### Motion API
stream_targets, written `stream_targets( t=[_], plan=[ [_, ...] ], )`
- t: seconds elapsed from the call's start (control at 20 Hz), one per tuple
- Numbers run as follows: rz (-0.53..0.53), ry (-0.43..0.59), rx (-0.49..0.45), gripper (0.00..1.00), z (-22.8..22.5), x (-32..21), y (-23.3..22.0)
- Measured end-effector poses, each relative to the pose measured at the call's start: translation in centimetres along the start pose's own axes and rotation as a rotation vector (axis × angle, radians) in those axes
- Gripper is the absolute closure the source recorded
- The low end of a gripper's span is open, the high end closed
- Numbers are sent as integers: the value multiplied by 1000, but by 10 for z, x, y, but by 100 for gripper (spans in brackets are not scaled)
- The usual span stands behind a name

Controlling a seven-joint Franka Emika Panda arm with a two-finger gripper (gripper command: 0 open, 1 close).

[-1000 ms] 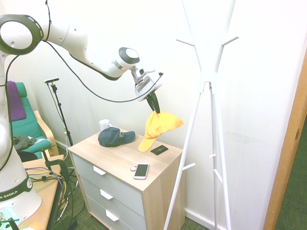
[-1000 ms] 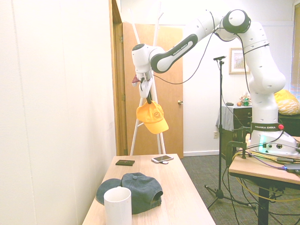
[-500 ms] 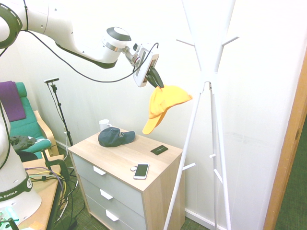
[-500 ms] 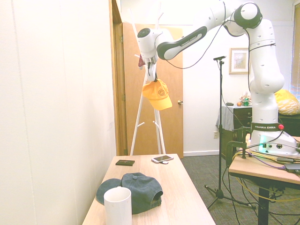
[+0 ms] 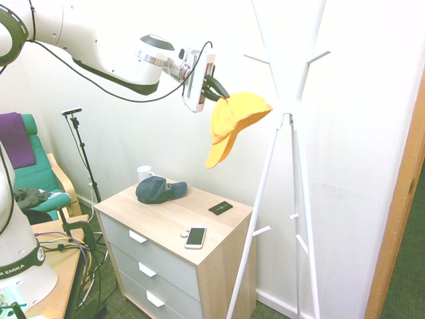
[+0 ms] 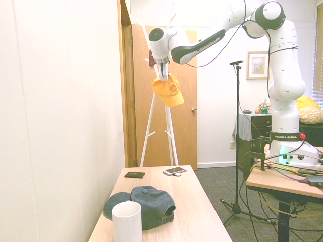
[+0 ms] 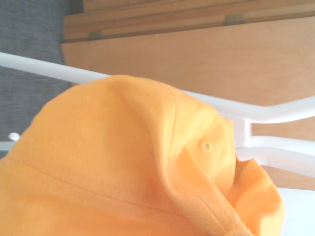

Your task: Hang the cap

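Observation:
The yellow-orange cap hangs in the air, brim pointing down, held high above the dresser and just left of the white coat stand. My gripper is shut on the cap's back edge. From the other side the cap shows a small smiley face and dangles below the gripper, in front of the stand's poles. Close up, the cap fills most of the wrist view, with white stand bars behind it.
A dark navy cap, a white mug, a phone and a small black case lie on the wooden dresser. The stand's upper pegs stick out right of the cap. A wooden door stands behind.
The arm has lifted the cap upward and toward the coat stand. The wrist has tipped more level, and the cap now hangs close beside the stand's junction.

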State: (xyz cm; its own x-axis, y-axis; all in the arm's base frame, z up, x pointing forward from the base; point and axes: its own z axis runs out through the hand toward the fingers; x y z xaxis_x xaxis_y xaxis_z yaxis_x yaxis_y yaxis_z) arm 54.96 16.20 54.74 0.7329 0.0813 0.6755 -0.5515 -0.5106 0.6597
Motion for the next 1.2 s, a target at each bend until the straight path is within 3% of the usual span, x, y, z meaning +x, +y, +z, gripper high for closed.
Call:
stream_targets(
  t=[0.45,1.2],
  plan=[
    [21,87,-33,100,-44,27,33],
    [90,117,-88,100,-91,59,86]
  ],
)
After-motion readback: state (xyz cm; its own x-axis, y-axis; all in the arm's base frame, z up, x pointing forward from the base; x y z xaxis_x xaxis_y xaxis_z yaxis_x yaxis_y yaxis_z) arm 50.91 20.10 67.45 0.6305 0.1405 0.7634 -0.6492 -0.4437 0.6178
